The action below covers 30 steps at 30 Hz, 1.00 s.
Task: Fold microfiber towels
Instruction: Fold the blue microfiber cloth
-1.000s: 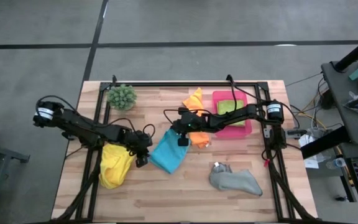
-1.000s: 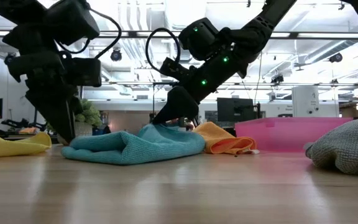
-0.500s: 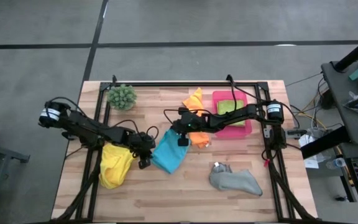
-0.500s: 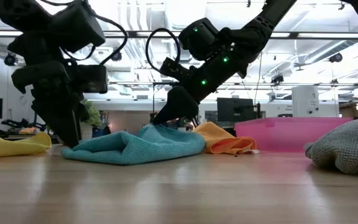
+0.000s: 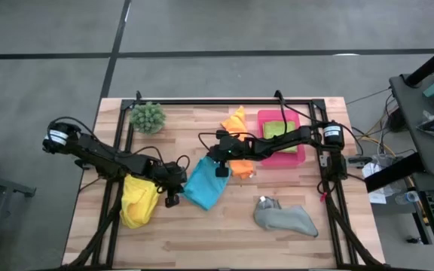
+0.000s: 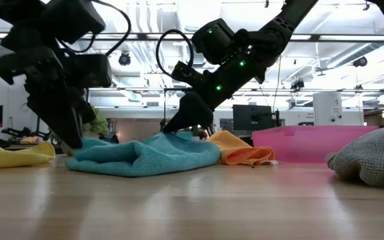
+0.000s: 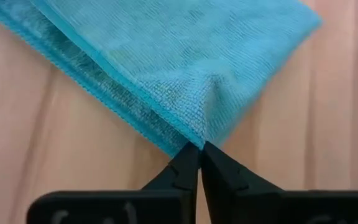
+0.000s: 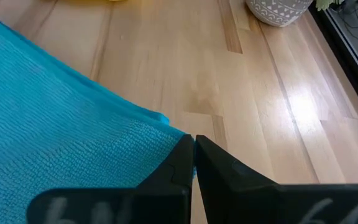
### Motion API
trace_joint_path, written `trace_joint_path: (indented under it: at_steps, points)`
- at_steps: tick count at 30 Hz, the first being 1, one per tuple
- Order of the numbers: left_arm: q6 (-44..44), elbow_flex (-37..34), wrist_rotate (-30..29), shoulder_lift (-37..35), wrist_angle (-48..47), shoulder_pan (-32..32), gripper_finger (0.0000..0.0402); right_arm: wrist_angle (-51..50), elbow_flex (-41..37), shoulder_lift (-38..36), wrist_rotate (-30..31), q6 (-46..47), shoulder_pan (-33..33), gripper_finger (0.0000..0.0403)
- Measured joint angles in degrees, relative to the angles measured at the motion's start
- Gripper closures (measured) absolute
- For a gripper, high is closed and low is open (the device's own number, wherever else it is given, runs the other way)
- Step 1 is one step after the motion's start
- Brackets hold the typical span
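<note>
A blue towel (image 5: 204, 184) lies loosely folded mid-table, with both grippers shut on it. My left gripper (image 5: 175, 194) is at its left edge and my right gripper (image 5: 217, 167) at its far corner. In the low view the blue towel (image 6: 145, 155) rests on the wood between my left gripper (image 6: 72, 143) and my right gripper (image 6: 175, 129). A yellow towel (image 5: 138, 199) lies left, under the left arm. An orange towel (image 5: 236, 124) lies at the back. A lime green towel (image 5: 276, 129) sits in a pink tray. A grey towel (image 5: 285, 218) lies near right. My left gripper pinches the blue towel's left edge (image 7: 199, 135) between its fingertips, slanting down from the table's left. The cloth puckers toward the fingertips (image 7: 185, 163); one layer or several, I cannot tell. The rest lies on the table. My right gripper pinches the blue towel's far corner (image 8: 169, 132) between its two fingers, slanting down from the table's right. That corner stands up as a small peak (image 6: 169, 135). The remaining cloth lies slack on the wood.
A spiky green plant (image 5: 148, 117) stands at the far left. The pink tray (image 5: 296, 154) sits at the far right under the right arm. Bare wood shows along the near edge, between the yellow and grey towels.
My left gripper has shut on the blue towel's left edge, which now puckers at its fingertips. The towel lies where it was.
</note>
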Motion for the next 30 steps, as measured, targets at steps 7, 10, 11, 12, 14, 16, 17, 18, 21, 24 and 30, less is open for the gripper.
trace_joint_path:
  at_steps: [7,10,11,12,14,16,17,18,21,24,30]
  points:
    - [0.0,0.1,0.2,-2.2,-1.4,-3.0,0.0401,0.3,0.8,0.4,0.0,0.6,0.0,0.0394]
    - [-0.4,0.1,0.2,-1.9,-1.4,-3.5,0.0401,1.1,1.0,1.8,0.0,0.9,0.0,0.0394]
    - [-0.9,0.1,0.2,-1.7,-1.4,-3.5,0.0401,1.5,1.2,2.3,0.0,0.9,0.0,0.0394]
    - [-1.4,0.0,0.2,-1.3,-1.5,-3.5,0.0401,1.6,1.6,3.0,0.0,0.9,0.0,0.0394]
    - [-2.5,-0.1,0.1,-0.6,-2.2,-3.5,0.0401,1.4,2.2,4.1,0.0,0.9,0.0,0.0394]
    - [-3.8,-0.1,0.0,-0.1,-3.4,-3.5,0.0401,1.3,2.8,4.8,0.1,0.9,0.0,0.0394]
    - [-4.5,-0.1,-0.1,0.2,-3.8,-3.5,0.0401,1.2,2.8,4.9,0.1,0.9,0.0,0.0394]
    - [-4.9,-0.1,-0.1,0.6,-4.0,-3.5,0.0401,1.2,3.0,5.0,0.1,0.9,0.0,0.0394]
    - [-5.7,-0.2,-0.2,1.2,-4.4,-3.5,0.0401,1.5,3.3,5.0,0.1,0.9,0.0,0.0394]
    - [-6.0,-0.2,-0.3,1.9,-4.4,-3.5,0.0401,1.3,3.3,5.0,0.1,0.6,0.0,0.0394]
    - [-6.9,-0.2,-1.2,2.9,-4.3,-3.5,0.0401,1.3,3.3,5.0,0.1,1.6,0.0,0.0361]
